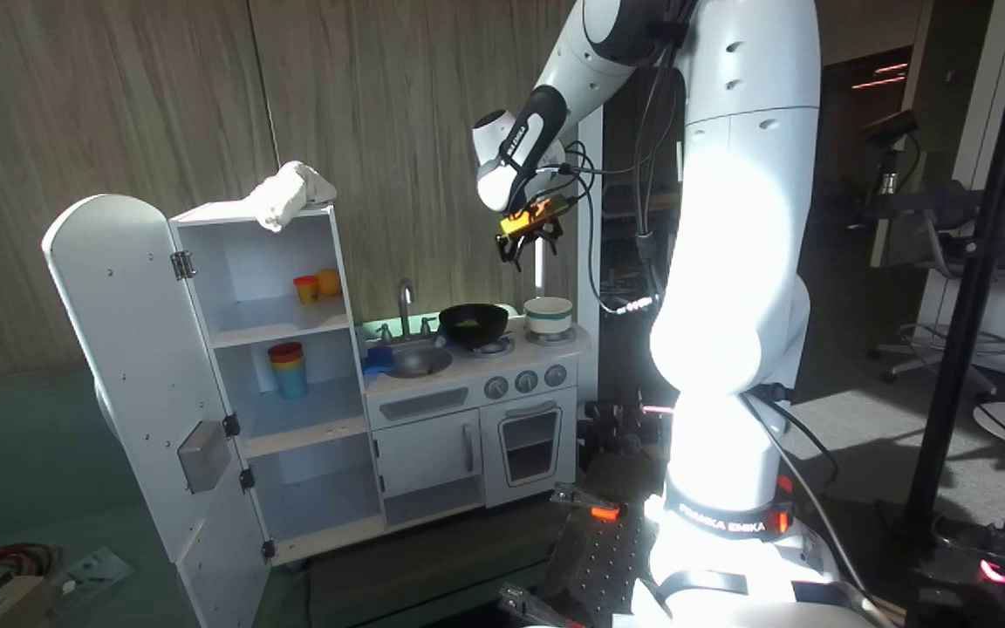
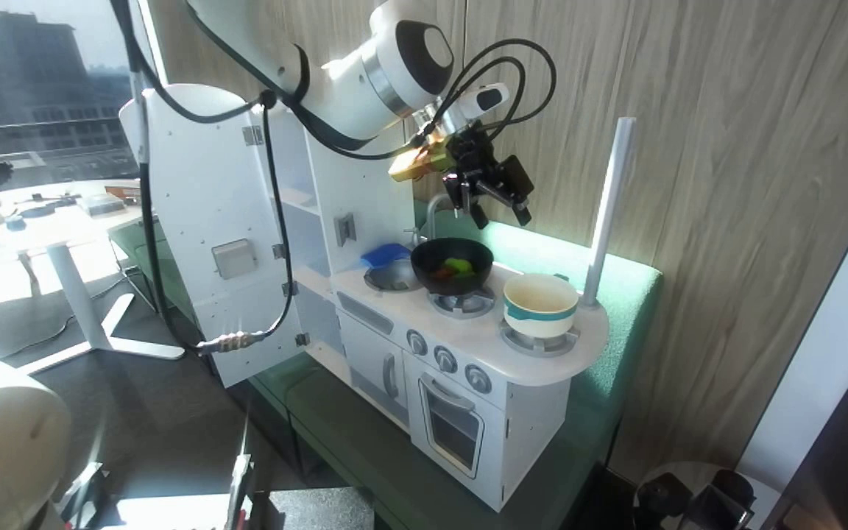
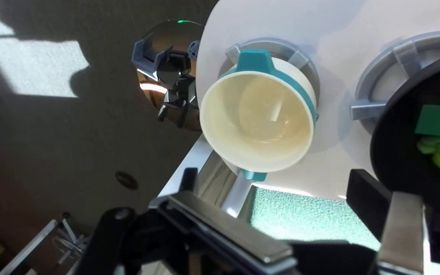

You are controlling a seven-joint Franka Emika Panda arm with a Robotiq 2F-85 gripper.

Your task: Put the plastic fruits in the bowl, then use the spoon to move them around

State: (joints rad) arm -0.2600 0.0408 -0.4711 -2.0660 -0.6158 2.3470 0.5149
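Plastic fruits [image 2: 458, 266], yellow-green and orange-red, are lying inside the black bowl [image 2: 461, 285], which is sitting on a grey burner [image 2: 462, 305] of the white toy kitchen [image 2: 534, 430]; in the wrist view a green block [image 3: 438, 121] is resting among them, though the bowl is running off the edge there and I am not making out every piece. Above, the gripper [image 2: 501, 216] is hanging well clear of bowl and counter; its jaws are standing spread wide apart. Beside the bowl, on the neighbouring burner [image 2: 539, 346], a cream pot [image 2: 539, 324] with a teal band is standing upright; on the bowl's opposite side a blue object [image 2: 385, 255], its kind unclear to me, is lying at the grey sink [image 2: 393, 277]. Farther along, the tall cabinet [image 1: 315, 497] is standing with its door [image 1: 132, 296] open; in an exterior view an orange round thing [image 1: 329, 281] is sitting just beside a small tub [image 1: 306, 290] on the upper shelf, a stack of cups [image 1: 290, 373] is standing on the shelf below, and a white bundle [image 1: 286, 195] is drooping over the cabinet's top edge.
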